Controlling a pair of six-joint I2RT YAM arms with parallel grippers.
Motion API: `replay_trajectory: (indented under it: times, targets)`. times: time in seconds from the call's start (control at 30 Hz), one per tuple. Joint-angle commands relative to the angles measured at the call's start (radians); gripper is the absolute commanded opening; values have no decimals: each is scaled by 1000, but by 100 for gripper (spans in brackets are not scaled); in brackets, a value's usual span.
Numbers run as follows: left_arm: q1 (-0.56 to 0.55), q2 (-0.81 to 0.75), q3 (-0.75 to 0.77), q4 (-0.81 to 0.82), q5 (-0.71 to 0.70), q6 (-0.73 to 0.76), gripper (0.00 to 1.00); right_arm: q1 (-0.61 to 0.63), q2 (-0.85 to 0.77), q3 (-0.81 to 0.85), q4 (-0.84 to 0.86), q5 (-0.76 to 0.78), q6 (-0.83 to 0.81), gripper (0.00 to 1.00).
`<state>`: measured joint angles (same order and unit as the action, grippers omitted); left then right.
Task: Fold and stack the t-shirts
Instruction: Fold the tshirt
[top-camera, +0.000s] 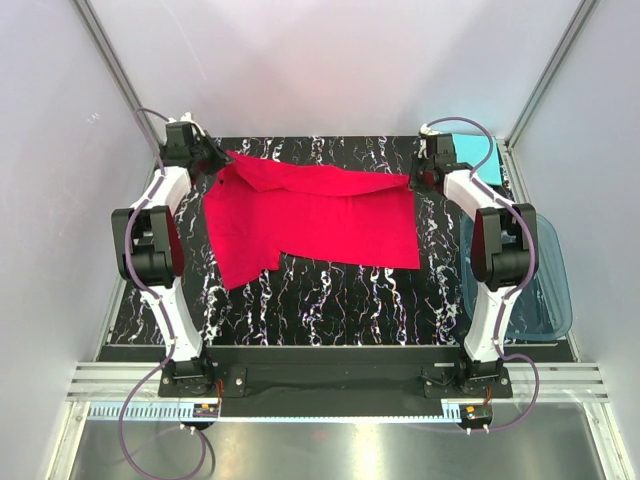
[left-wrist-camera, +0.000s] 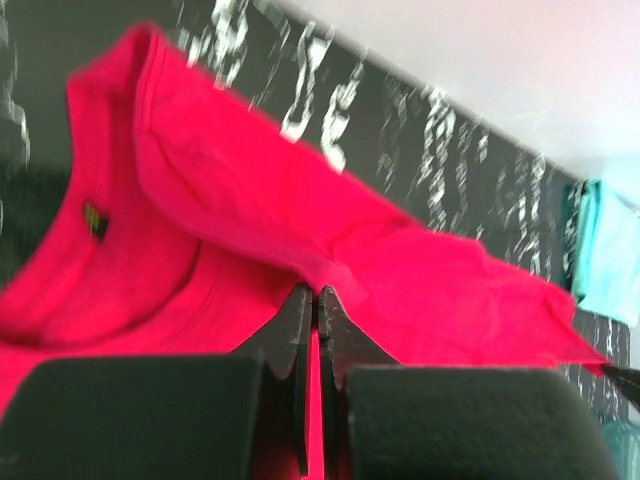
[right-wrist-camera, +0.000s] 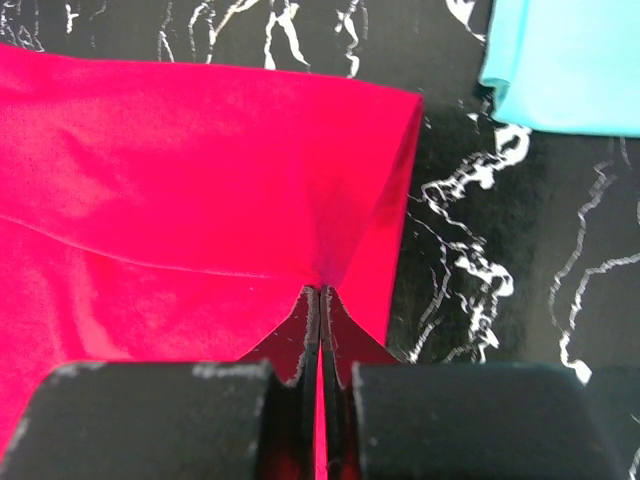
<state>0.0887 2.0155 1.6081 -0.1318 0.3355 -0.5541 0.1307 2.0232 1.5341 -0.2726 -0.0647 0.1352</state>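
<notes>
Red t-shirt (top-camera: 310, 215): bright red, plain soft cloth, no print. It lies sideways across the far half of the bench (top-camera: 330, 300), centred toward 12 o'clock in the top view. The collar (left-wrist-camera: 150, 290) end sits at 10 o'clock and the hem end at 2 o'clock. Its far edge is raised and doubled over along the top, with creases running across. One flap, looks like a sleeve side, sticks out toward 7 o'clock. The rest is flat on the bench.

Left gripper (top-camera: 208, 160) sits at 10 o'clock. Its jaws are pressed together on a fold of red cloth just beside the collar, and the cloth tents up from the pinch. Right gripper (top-camera: 425, 178) sits at 2 o'clock, jaws clamped tight on the hem corner of the same shirt. Cloth bunches to a point at the tips there.

Turquoise t-shirt (top-camera: 478, 160): plain cyan, at the far right corner of the bench, 2 o'clock, just past the right gripper. It lies apart from the red one. Only part of it shows, so I cannot tell how it is folded.

Neck label (left-wrist-camera: 95, 220): a small dark tag inside the collar with a yellowish mark, too blurred to read. No other writing or brand is visible.

A translucent blue tub (top-camera: 545, 290) sits at the bench's right edge, 4 o'clock.
</notes>
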Motion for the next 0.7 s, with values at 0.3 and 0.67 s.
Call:
replay_trajectory:
  times: [0.3,0.67]
  targets:
    - [3,-44,-50,-152,-59,9,30,-25,-80,-25,-108,-93,63,26]
    - [9,-78,-39,-32,-268,138,59,-29,90,210,-212,-12,240,70]
